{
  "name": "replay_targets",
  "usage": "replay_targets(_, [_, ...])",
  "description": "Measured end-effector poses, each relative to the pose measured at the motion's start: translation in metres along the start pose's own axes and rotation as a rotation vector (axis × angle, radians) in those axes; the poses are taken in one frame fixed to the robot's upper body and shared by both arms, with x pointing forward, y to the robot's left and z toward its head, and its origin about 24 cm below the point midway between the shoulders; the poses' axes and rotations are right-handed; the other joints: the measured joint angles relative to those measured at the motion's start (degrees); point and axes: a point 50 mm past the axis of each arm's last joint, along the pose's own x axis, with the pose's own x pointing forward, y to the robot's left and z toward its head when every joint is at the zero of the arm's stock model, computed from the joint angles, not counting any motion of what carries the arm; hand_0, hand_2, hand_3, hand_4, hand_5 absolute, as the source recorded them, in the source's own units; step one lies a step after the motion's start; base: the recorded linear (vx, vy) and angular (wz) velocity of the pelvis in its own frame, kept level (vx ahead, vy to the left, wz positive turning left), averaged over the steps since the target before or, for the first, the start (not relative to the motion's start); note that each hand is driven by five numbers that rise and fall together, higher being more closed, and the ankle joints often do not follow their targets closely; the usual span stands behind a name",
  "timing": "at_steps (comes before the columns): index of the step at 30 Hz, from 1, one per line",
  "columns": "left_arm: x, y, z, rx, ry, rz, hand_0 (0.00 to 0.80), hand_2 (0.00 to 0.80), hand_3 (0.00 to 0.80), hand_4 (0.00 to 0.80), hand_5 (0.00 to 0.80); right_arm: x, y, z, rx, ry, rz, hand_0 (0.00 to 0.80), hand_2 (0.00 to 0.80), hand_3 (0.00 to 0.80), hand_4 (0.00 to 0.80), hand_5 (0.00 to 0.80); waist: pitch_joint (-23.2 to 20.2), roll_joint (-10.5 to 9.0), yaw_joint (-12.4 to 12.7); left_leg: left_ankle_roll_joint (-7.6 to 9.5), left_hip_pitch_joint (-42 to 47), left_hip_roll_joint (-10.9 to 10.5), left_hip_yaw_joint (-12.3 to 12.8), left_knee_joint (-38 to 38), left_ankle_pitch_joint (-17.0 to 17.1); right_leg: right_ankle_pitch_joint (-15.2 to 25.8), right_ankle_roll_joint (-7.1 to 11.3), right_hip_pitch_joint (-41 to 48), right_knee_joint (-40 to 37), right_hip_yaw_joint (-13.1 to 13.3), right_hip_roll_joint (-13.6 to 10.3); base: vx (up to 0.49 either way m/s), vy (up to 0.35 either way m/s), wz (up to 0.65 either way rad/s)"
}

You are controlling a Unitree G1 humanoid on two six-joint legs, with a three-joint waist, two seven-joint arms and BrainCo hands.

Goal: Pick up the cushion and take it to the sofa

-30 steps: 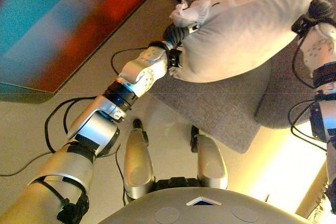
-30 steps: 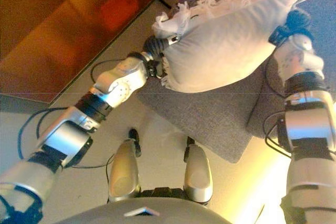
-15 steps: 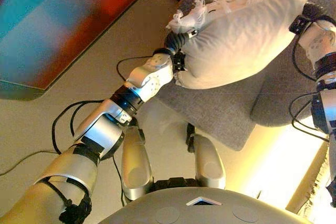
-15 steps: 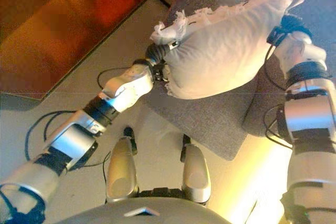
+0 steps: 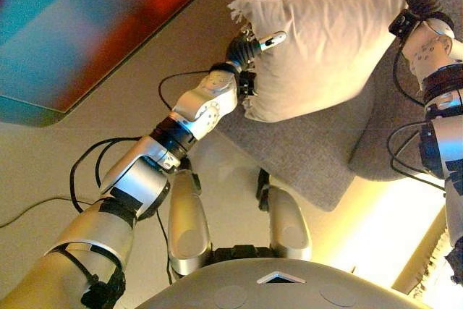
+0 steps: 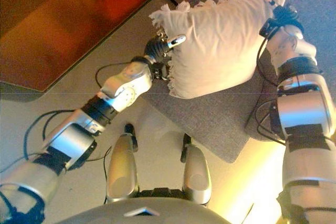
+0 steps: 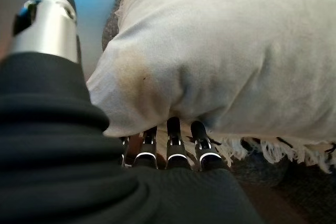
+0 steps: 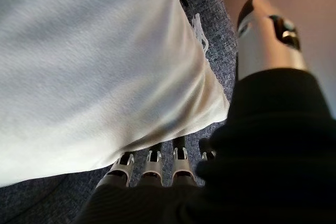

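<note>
I see one cushion [image 5: 318, 41], cream cloth, plump and square with a frayed fringe, held above the grey woven sofa [image 5: 304, 153]. My left hand [image 5: 246, 48] and right hand [image 5: 416, 9] clamp opposite edges, fingers under, thumbs over. No writing visible.

light: warm glare lower right | floor [image 5: 51, 171]: dim | wrist views: close foreground blurred

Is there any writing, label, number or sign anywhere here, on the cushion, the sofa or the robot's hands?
None can be read.
The cushion is plain pale cloth with a fringe.
The grey sofa bears no label.
The left hand and right hand show no legible marking.
</note>
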Motion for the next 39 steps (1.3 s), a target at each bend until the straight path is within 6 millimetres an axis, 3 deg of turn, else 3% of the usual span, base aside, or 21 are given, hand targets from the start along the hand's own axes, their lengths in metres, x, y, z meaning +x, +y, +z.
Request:
replay_targets(7, [-0.01, 0.031, 0.029, -0.034, -0.121, 0.035, 0.0, 0.0, 0.0, 0.0, 0.0, 0.001, -0.03, 0.014, 0.037, -0.02, -0.059, 0.0, 0.0, 0.0, 0.0, 0.0, -0.08, -0.11, 1.44, 0.06, 3.89, 0.02, 0.26, -1.56, -0.08, 0.45, 0.27, 6.69, -4.7, -1.39, 0.11, 0.092, 0.001, 0.14])
replay_targets(11, [-0.018, 0.053, 0.034, -0.05, -0.167, 0.091, 0.0, 0.0, 0.0, 0.0, 0.0, 0.001, -0.041, 0.013, 0.093, -0.02, -0.078, 0.0, 0.0, 0.0, 0.0, 0.0, -1.09, -1.04, 1.75, 0.11, 4.94, 0.01, 0.97, -2.05, -0.11, 0.68, 0.51, 8.86, -6.86, -1.39, 0.07, 0.098, 0.013, 0.11])
replay_targets(16, [-0.028, 0.079, 0.021, -0.07, -0.154, 0.159, 0.0, 0.0, 0.0, 0.0, 0.0, -0.002, -0.066, 0.017, 0.059, -0.068, -0.145, 0.0, 0.0, 0.0, 0.0, 0.0, -2.34, -1.55, 2.93, 0.0, 8.01, -0.22, 2.01, -3.82, -0.19, 2.13, 0.66, 12.7, -10.94, -1.45, 0.02, 0.071, 0.04, -0.02])
replay_targets(20, [-0.041, 0.102, -0.002, -0.09, -0.104, 0.213, 0.0, 0.0, 0.0, 0.0, 0.0, -0.006, -0.092, 0.019, 0.077, -0.111, -0.233, 0.0, 0.0, 0.0, 0.0, 0.0, -4.39, -1.93, 2.98, -0.24, 10.53, -0.65, 2.92, -5.27, -0.36, 3.03, 0.66, 15.68, -14.14, -1.43, -0.27, 0.082, 0.08, -0.03])
replay_targets(23, [-0.05, 0.109, -0.021, -0.109, -0.062, 0.226, 0.0, 0.0, 0.0, 0.0, 0.0, -0.008, -0.111, 0.002, 0.002, -0.086, -0.284, 0.0, 0.0, 0.0, 0.0, 0.0, -7.32, -2.49, 2.94, -0.46, 12.15, -1.06, 3.29, -6.89, -0.47, 3.3, 0.68, 17.44, -15.98, -1.45, -0.41, 0.042, 0.098, -0.01])
replay_targets(26, [-0.063, 0.109, -0.031, -0.141, -0.065, 0.201, 0.0, 0.0, 0.0, 0.0, 0.0, -0.015, -0.106, -0.013, -0.073, -0.105, -0.19, 0.0, 0.0, 0.0, 0.0, 0.0, -8.99, -2.65, 2.57, -0.71, 14.17, -1.8, 3.55, -8.58, -0.32, 3.35, 0.72, 18.9, -17.01, -1.43, -0.83, -0.007, 0.122, -0.03])
replay_targets(28, [-0.074, 0.109, -0.038, -0.174, -0.073, 0.182, 0.0, 0.0, 0.0, 0.0, 0.0, -0.027, -0.099, -0.03, -0.063, -0.129, -0.074, 0.0, 0.0, 0.0, 0.0, 0.0, -10.37, -2.75, 2.41, -0.92, 15.17, -2.19, 4.11, -10.14, 0.09, 3.32, 0.68, 18.94, -17.33, -1.27, -1.13, -0.034, 0.139, -0.07])
replay_targets(31, [-0.084, 0.11, -0.049, -0.219, -0.071, 0.164, 0.0, 0.0, 0.0, 0.0, 0.0, -0.044, -0.086, -0.074, -0.005, -0.099, 0.069, 0.0, 0.0, 0.0, 0.0, 0.0, -11.5, -2.58, 2.16, -1.11, 16.28, -2.61, 4.69, -11.47, 0.53, 3.24, 0.55, 19.21, -17.54, -1.15, -1.1, -0.047, 0.131, -0.07])
replay_targets(36, [-0.117, 0.105, -0.088, -0.304, -0.009, 0.101, 0.0, 0.0, 0.0, 0.0, 0.0, -0.106, -0.066, -0.184, 0.202, 0.076, 0.316, 0.0, 0.0, 0.0, 0.0, 0.0, -12.36, -2.17, 0.93, -1.29, 19.62, -3.12, 6.41, -14.35, 1.04, 3.07, 0.25, 19.97, -17.82, 0.46, -1.52, -0.042, 0.098, -0.15])
replay_targets(39, [-0.139, 0.104, -0.114, -0.328, 0.054, 0.096, 0.0, 0.0, 0.0, 0.0, 0.0, -0.135, -0.064, -0.224, 0.26, 0.157, 0.361, 0.0, 0.0, 0.0, 0.0, 0.0, -13.21, -1.57, -0.45, -1.47, 21.39, -3.71, 6.96, -17.08, 1.94, 3.07, 0.25, 20.04, -17.92, 0.84, -1.94, -0.053, 0.057, -0.16])
